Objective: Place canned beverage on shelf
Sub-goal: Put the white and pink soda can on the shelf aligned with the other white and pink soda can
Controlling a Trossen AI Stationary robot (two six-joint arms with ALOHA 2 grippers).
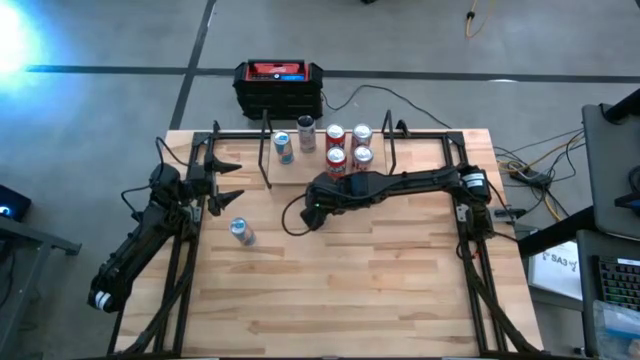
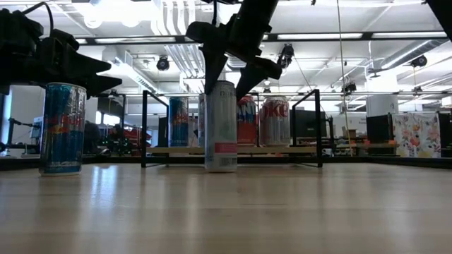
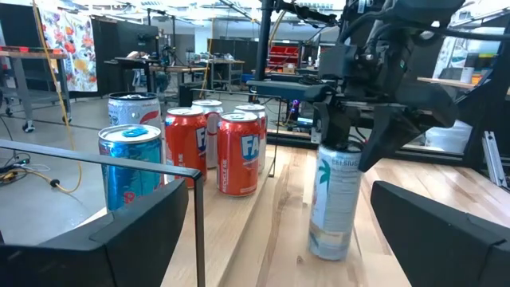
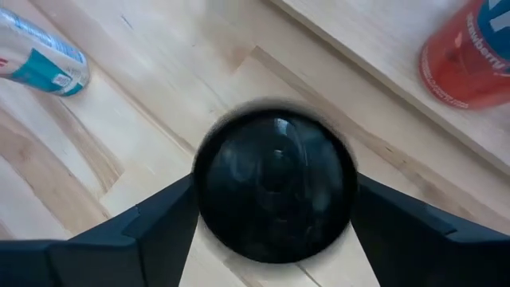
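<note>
A blue can (image 2: pixel 62 127) stands upright on the wooden table (image 1: pixel 350 290), nearest the low camera, alone and well apart from the shelf. Above and left of it, the left gripper (image 1: pixel 232 181) hangs with its fingers spread wide and nothing between them; in the low view only its dark outline shows, cut by the frame's edge.

Further right, a tall pale can (image 2: pixel 221 127) stands upright on the table just in front of the shelf (image 1: pixel 310 167), not on the plank. The right gripper (image 2: pixel 227 88) comes down over its top, and its fingers (image 4: pixel 151 223) lie on both sides of the rim, not yet grasping it. From above, the right arm hides this can completely. The right wrist camera shows only its dark, blurred top, and its label is too small to read in any view.

On the shelf plank stand a second blue can (image 1: pixel 283 147), three silver cans (image 1: pixel 306 133) and two red cans (image 1: pixel 349 146) in a tight cluster. In the low view the pale can covers parts of them, and the black rod uprights stand to either side.
</note>
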